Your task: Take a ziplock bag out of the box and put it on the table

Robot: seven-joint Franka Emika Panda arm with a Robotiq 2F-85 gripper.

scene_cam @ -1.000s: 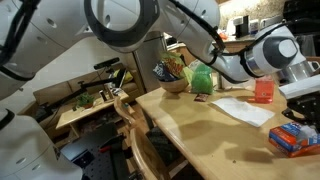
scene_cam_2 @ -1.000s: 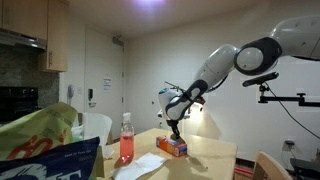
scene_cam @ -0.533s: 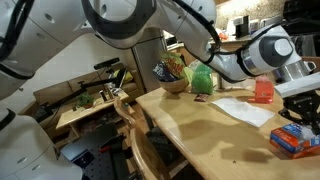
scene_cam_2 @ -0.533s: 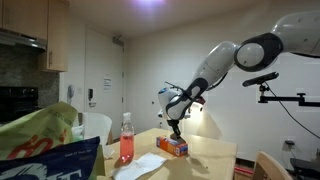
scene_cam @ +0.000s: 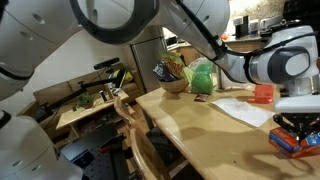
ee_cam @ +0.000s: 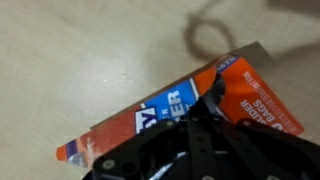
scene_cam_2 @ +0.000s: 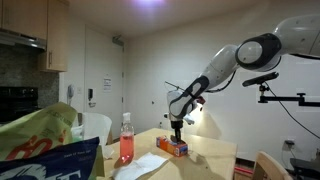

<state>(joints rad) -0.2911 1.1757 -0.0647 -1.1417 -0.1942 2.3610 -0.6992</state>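
Orange-red box (ee_cam: 165, 108) lettering shows only from the wrist, under the gripper (ee_cam: 213, 100), fingers closed, grasp unclear.

The worktop (ee_cam: 70, 50) is showing smooth, pale wood with a soft sheen. The box (ee_cam: 165, 105) is looking like printed cardboard, slightly glossy. The fingers (ee_cam: 205, 140) are appearing matt black.
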